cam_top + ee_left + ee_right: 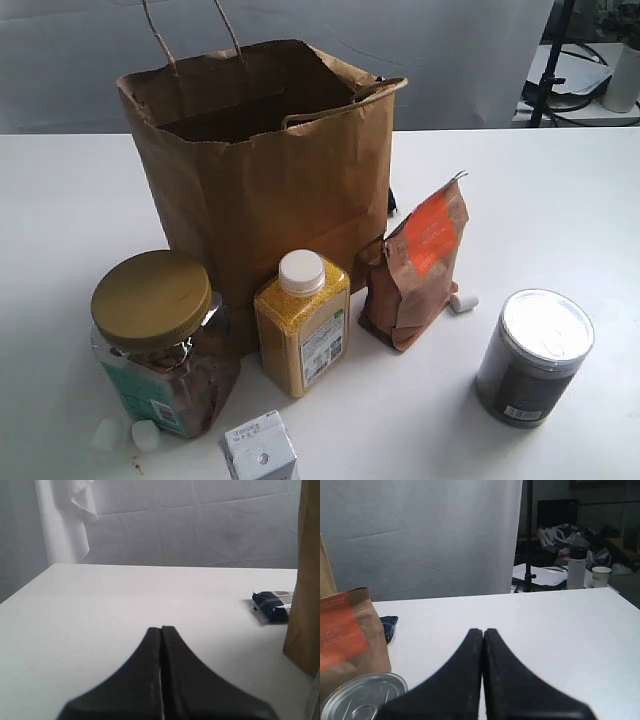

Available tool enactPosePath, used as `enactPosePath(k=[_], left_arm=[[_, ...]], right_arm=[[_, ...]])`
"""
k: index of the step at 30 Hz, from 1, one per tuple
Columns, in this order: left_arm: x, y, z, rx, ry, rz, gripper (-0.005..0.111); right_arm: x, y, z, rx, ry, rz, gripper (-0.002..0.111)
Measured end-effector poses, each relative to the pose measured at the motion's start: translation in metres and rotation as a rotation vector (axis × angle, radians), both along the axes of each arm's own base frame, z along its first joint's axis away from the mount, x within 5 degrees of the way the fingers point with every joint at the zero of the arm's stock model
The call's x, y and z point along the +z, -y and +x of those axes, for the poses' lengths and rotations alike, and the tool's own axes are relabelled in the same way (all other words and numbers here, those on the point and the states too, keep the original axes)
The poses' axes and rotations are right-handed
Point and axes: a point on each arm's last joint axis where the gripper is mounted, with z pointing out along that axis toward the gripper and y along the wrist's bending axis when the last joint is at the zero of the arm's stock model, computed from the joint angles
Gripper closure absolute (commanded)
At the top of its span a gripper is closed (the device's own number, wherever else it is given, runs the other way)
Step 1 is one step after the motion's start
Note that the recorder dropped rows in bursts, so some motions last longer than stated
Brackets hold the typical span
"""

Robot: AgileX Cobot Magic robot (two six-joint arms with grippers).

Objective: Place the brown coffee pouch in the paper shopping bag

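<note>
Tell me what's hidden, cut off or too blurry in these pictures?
Exterior view: the paper shopping bag hides its inside behind its front wall.
Exterior view: the white carton is cut off by the lower edge.
Left wrist view: the dark packet sits partly behind the bag; print too small.
Right wrist view: the brown coffee pouch is cut by the picture edge; label blurred.

Tapered black left claw (161, 629), matching right claw (483, 630)

Your brown coffee pouch (420, 265) stands upright, crinkled, top folded, orange label showing, ahead of your right claw (483, 630) and clear of it. The paper shopping bag (270, 170) stands open-mouthed just beside the pouch, ahead of your left claw (161, 628), apart from it.
</note>
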Motion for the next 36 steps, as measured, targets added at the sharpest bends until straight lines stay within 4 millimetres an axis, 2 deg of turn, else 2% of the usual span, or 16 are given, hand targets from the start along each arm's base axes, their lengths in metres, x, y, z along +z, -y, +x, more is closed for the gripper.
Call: enactPosePath(k=[10,18,21,23,25,29,31,33,36], left_arm=[[0.000,0.000,0.000,0.000,0.000,0.000,0.107],[0.000,0.000,0.000,0.000,0.000,0.000,0.107],[0.000,0.000,0.000,0.000,0.000,0.000,0.107],[0.000,0.000,0.000,0.000,0.000,0.000,0.107],[0.000,0.000,0.000,0.000,0.000,0.000,0.107],[0.000,0.000,0.000,0.000,0.000,0.000,0.107],[0.000,0.000,0.000,0.000,0.000,0.000,0.107],[0.000,0.000,0.000,0.000,0.000,0.000,0.107],[0.000,0.000,0.000,0.000,0.000,0.000,0.107]], right_arm=[[0.004,0.000,0.000,-0.002,0.045,0.011,0.108],[0.010,-0.001,0.000,0.007,0.030,0.201,0.108],[0.036,-0.002,-0.006,0.045,0.068,0.231,0.108],[0.069,-0.003,-0.009,0.081,0.097,0.236,0.108],[0.093,-0.006,-0.008,0.112,0.074,0.199,0.108],[0.126,-0.018,0.009,0.212,-0.095,-0.008,0.108],[0.135,-0.034,0.025,0.307,-0.284,-0.135,0.108],[0.139,-0.054,0.044,0.361,-0.446,-0.137,0.108],[0.133,-0.091,0.080,0.313,-0.705,0.001,0.108]])
